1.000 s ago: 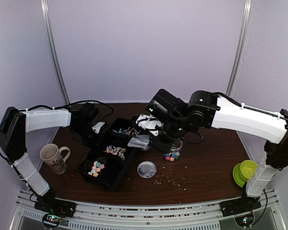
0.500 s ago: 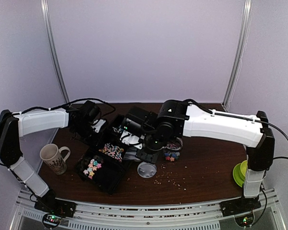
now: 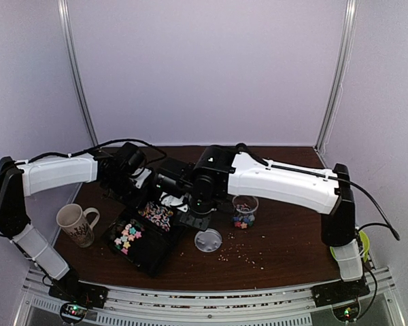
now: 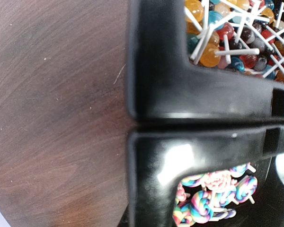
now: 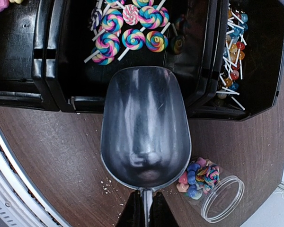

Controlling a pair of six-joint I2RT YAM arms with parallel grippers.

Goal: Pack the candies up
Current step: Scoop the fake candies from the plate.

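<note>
Both closed: left hand (image 3: 141, 183) at the tray (image 5: 42, 52), right hand (image 5: 144, 210) gripping the empty scoop (image 5: 144, 127); our hard dig could scatter candies (image 5: 128, 28).

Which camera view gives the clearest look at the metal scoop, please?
The right wrist view: the scoop fills the centre, its bowl empty, its handle pinched in the right gripper. In the top external view the right arm largely hides it; the left wrist view shows only a bit of it.

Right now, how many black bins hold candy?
3 black bins side by side: the near one holds star candies, the middle one swirl lollipops, the far one ball lollipops. More may be hidden.
</note>
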